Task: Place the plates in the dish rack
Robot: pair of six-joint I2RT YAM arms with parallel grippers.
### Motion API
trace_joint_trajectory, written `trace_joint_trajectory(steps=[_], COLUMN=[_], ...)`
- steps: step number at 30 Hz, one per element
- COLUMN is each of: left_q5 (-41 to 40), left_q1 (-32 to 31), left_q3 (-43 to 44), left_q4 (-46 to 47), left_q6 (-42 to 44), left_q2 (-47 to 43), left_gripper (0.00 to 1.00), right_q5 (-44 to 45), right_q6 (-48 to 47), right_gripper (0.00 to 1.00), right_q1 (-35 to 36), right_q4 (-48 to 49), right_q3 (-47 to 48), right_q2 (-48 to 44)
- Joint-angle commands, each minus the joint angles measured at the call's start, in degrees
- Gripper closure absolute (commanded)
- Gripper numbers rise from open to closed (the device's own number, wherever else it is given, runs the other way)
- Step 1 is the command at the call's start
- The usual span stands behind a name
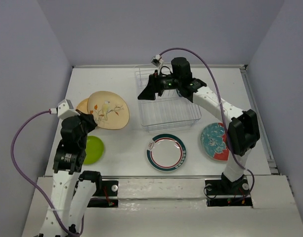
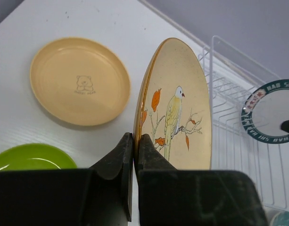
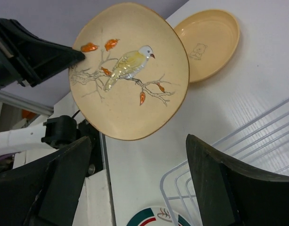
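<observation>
My left gripper (image 1: 90,118) is shut on the rim of the cream bird-and-branch plate (image 1: 108,109), held up off the table and tilted on edge; it shows in the left wrist view (image 2: 177,108) and in the right wrist view (image 3: 130,70). The orange-tan plate (image 2: 78,80) lies flat behind it. The lime green plate (image 1: 93,149) lies beside the left arm. The white plate with teal-red rim (image 1: 166,152) and the teal-and-red floral plate (image 1: 214,141) lie in front of the dish rack (image 1: 166,111). My right gripper (image 1: 147,91) is open and empty above the rack's left edge.
The rack stands at the table's middle back with one plate in it that I can see. The dark-rimmed patterned plate is in view at the right edge of the left wrist view. Grey walls close in the table at the back and both sides.
</observation>
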Motion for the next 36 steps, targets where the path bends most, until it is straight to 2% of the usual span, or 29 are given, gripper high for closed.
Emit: trace_joint_trajectory(steps=[1,11,20,21,23,24,25,27,28,29,30,32,33,34,36], left_q5=[3.0,18.5,28.5,29.6,30.9,31.1,31.3,31.3,31.7,31.8,31.6,30.9,30.8,30.8,28.9], left_q1=[-0.1,-0.1,-0.1,-0.1,-0.1,-0.1,-0.1,-0.1,-0.2,-0.2,-0.2,-0.2,-0.2,-0.2,-0.2], left_q3=[8.5,9.5,5.5,5.4,5.3,5.4,5.6,5.6,5.7,5.8,6.4,7.0,8.0,8.7,10.4], left_q4=[9.7,15.2,27.0,27.7,28.2,28.4,28.4,28.5,28.6,28.1,27.7,26.5,24.4,23.2,18.5], left_q6=[0.0,-4.0,-7.4,-7.6,-7.7,-7.4,-6.6,-6.2,-5.3,-4.8,-4.2,-1.7,-0.5,2.3,5.3], left_q2=[-2.5,-2.0,-1.9,-1.4,-0.9,-0.6,-0.1,0.4,0.6,1.0,1.4,2.4,2.9,3.9,5.3], left_gripper=[0.95,0.95,0.95,0.95,0.94,0.95,0.95,0.95,0.95,0.94,0.89,0.7,0.49,0.33,0.19], right_q5=[-3.6,-3.9,-8.6,-9.6,-11.8,-13.9,-14.6,-16.0,-15.9,-15.5,-14.3,-12.3,-9.2,-7.5,-1.1], right_q6=[-0.1,1.5,5.9,6.6,9.3,12.6,14.0,16.1,16.5,16.8,17.1,17.2,17.1,16.8,15.5], right_gripper=[0.12,0.09,0.1,0.13,0.27,0.39,0.65,0.85,0.93,0.93,0.93,0.93,0.93,0.93,0.93], right_q1=[1.0,1.7,1.7,1.7,1.7,1.7,1.7,1.7,1.7,1.7,1.7,1.0,1.0,-0.8,-3.0], right_q4=[0.5,0.6,5.7,7.8,11.6,16.1,17.7,19.3,19.4,19.4,19.3,19.3,18.8,18.0,13.6], right_q3=[4.6,5.2,2.3,1.7,0.4,-0.5,-1.6,-2.0,-2.2,-2.4,-2.6,-3.0,-3.7,-3.8,-3.3], right_q2=[2.3,2.5,1.6,1.6,1.4,1.3,0.9,0.6,0.0,-0.5,-1.0,-2.4,-4.0,-4.8,-6.7])
